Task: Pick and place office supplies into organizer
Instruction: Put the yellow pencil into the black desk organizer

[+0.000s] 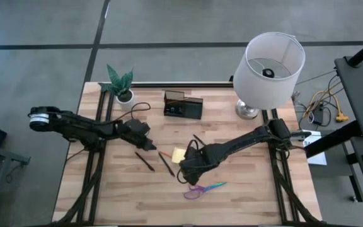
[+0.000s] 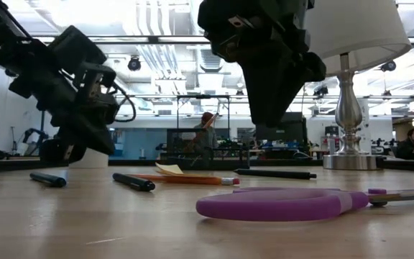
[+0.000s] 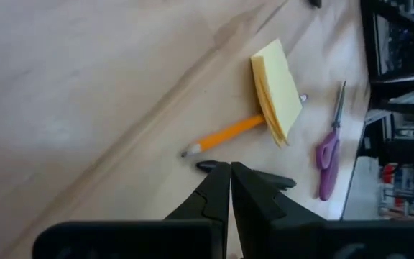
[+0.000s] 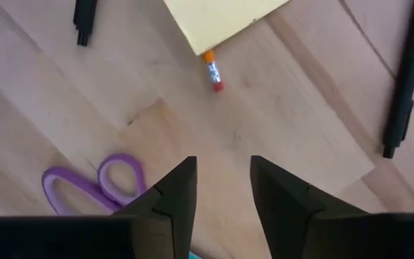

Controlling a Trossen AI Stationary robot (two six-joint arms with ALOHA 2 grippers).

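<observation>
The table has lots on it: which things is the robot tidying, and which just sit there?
Job: orange pencil, sticky-note pad, scissors, dark pens, black organizer.
Just there: lamp, potted plant.

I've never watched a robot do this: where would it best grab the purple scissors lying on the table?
Probably across the closed blades or neck of the scissors, coming straight down: they lie flat, and that part is slim enough for the right gripper, whose fingers stand apart above them.

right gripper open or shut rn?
Open. In its wrist view the right gripper shows a clear gap between its two fingers, bare table visible through it, nothing held; scissors lie nearby.
</observation>
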